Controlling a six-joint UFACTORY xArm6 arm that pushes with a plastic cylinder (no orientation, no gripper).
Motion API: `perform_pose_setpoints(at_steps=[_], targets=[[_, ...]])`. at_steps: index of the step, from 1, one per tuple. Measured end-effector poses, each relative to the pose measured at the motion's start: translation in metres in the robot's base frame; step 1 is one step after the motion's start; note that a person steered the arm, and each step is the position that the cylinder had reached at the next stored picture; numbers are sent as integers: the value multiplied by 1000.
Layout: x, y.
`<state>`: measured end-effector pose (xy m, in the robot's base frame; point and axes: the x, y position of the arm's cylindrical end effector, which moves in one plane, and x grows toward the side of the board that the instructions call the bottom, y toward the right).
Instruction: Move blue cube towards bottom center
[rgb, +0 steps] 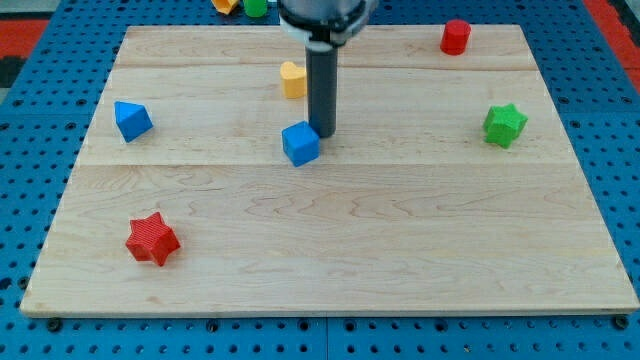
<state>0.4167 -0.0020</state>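
My tip (324, 134), a bare rod end effector holding nothing, touches the far right corner of the blue cube (300, 144) at mid-surface (330, 270). A clean push likely needs the tip centred behind the cube, driving nearward, slightly right.

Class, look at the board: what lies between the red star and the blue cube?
Nothing: the camera view shows only bare wood between the red star and the blue cube. My tip sits at the cube's upper right.
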Motion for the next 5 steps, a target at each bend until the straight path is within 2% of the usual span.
perform_pose_setpoints(at_steps=[1,2,3,4,5], targets=[[-6,14],[-10,-34],[24,-68],[62,-55],[89,0]])
